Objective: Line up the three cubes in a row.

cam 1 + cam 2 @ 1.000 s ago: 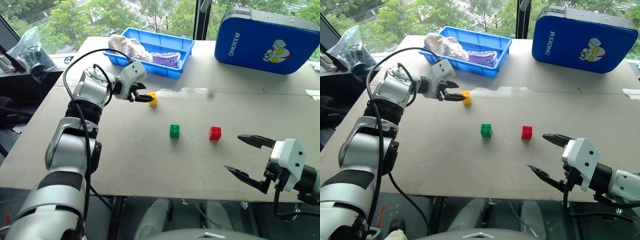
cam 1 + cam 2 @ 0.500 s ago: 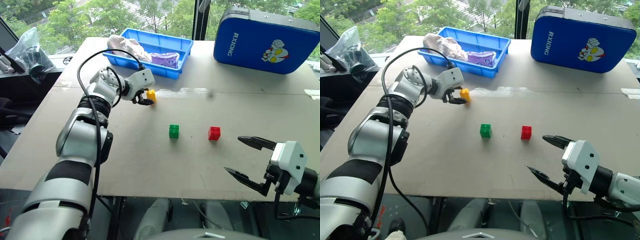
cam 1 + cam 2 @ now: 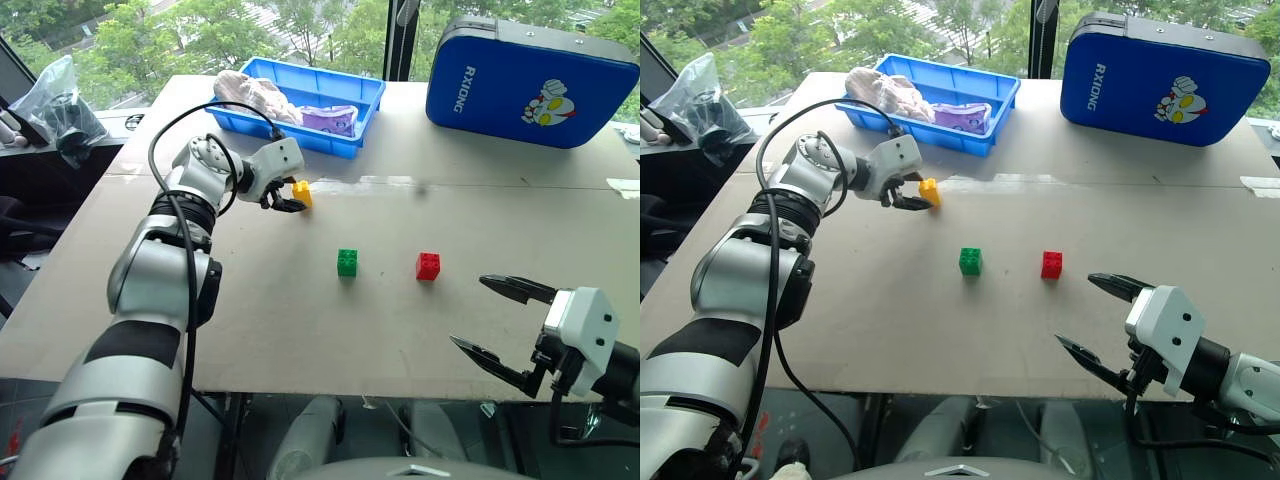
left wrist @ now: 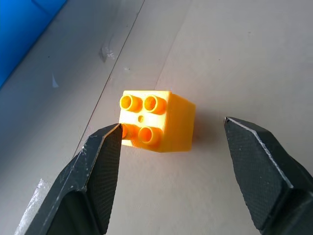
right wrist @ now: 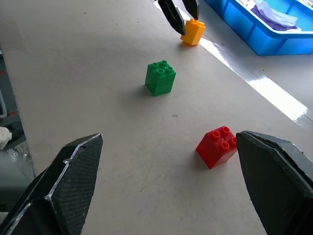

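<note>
Since the yellow cube (image 4: 156,121) sits right between the left gripper (image 3: 289,199)'s part-open fingers, not yet pinched, at 10 o'clock from the green cube (image 3: 348,262), left's clearly nearer; the right gripper (image 3: 497,322) hangs wide open, empty, at the tabletop (image 3: 300,320)'s near edge.

The left arm (image 3: 150,300) is built of silver-grey metallic segments with black bands at the joints, and a thin black cable loops loosely along it from the upper arm to the wrist. A white housing sits behind the left claw (image 3: 289,196). The right claw (image 3: 497,320) carries a similar white angular housing. Each claw has two black, tapering, pointed fingers (image 4: 98,171) with finely cross-hatched inner faces.
</note>
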Action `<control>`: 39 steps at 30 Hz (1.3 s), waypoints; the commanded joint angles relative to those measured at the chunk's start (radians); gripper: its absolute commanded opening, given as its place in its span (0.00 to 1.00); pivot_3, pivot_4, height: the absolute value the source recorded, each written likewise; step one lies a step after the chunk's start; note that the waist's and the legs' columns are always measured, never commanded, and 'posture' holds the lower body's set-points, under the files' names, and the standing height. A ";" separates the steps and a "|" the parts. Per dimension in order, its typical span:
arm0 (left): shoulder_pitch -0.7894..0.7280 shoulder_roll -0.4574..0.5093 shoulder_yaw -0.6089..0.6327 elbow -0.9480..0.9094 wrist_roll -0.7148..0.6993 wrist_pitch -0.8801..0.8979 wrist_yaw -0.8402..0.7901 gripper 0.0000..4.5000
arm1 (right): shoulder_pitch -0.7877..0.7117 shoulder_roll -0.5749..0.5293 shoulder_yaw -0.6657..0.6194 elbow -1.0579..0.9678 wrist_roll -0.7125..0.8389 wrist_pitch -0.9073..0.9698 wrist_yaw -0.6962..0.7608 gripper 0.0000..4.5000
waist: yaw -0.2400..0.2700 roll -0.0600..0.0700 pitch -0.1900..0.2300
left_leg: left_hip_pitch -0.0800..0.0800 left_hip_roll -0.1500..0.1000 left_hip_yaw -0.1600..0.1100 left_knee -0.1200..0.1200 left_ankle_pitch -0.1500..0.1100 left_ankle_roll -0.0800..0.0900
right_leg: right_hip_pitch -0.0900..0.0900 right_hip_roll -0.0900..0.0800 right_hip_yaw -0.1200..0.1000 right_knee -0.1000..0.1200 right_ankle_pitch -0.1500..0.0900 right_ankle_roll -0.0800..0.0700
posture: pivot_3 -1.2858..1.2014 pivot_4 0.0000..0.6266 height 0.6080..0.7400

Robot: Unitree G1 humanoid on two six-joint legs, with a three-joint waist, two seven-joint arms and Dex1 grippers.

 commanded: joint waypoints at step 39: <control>-0.049 -0.064 -0.030 0.058 0.128 0.006 0.119 0.74 | -0.105 0.004 0.031 -0.046 0.085 -0.015 -0.142 1.00 | -0.020 -0.003 0.002 | -0.001 -0.001 0.000 0.002 0.000 0.000 | -0.001 0.000 0.000 0.003 0.000 0.000 | 0.52 0.24 1.00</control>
